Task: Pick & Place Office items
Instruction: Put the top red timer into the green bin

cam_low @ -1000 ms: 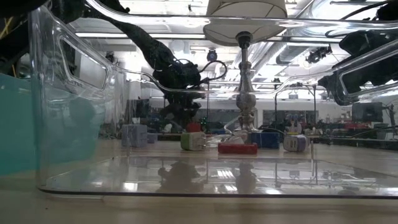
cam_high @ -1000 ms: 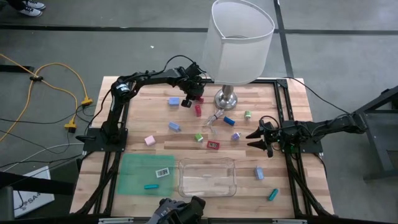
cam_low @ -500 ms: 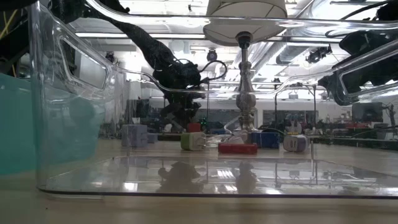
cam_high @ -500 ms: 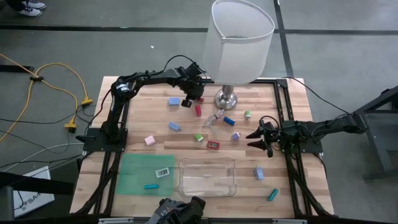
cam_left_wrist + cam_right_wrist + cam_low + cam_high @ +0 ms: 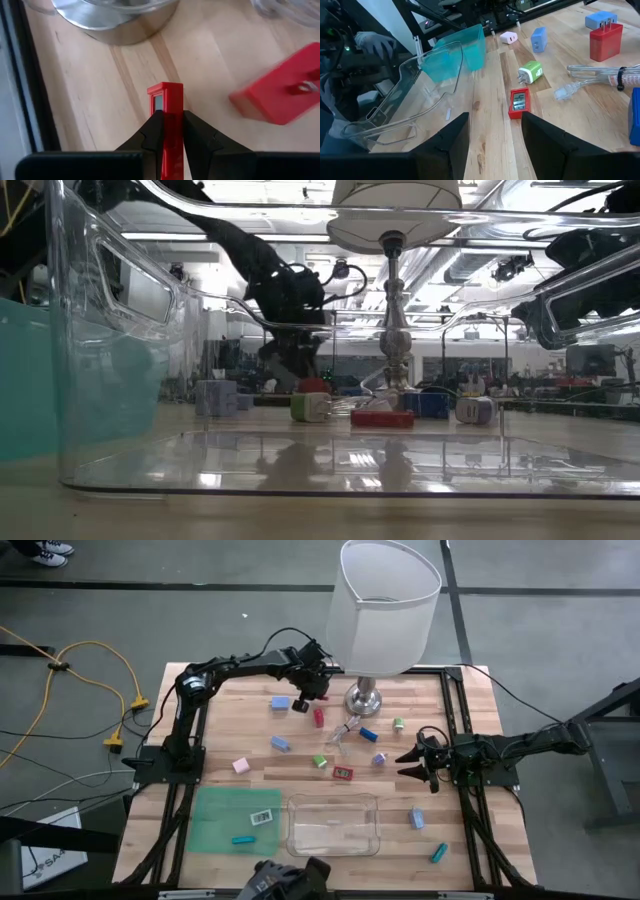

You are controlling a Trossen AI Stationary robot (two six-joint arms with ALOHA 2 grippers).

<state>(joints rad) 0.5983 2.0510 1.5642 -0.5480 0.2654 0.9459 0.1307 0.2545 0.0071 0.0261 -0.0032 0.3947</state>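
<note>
Two arms are seen over the table: the left gripper (image 5: 168,131), at the far side just left of the lamp base (image 5: 364,698), is clamped on a red stick-shaped item (image 5: 167,107); the right gripper (image 5: 409,763) is held spread and empty at the right, near a purple piece (image 5: 379,758)

Showing pale, smooth, striped wood grain across the table (image 5: 240,730). Gleaming as polished silver metal at the lamp base (image 5: 115,17), just beside the glossy red plastic stick (image 5: 167,107). Looking clear, shiny and reflective as plastic in the tray (image 5: 415,95) beside the green mat. Appearing matt and cloth-like on the white lamp shade (image 5: 385,605) above the lamp base.
</note>
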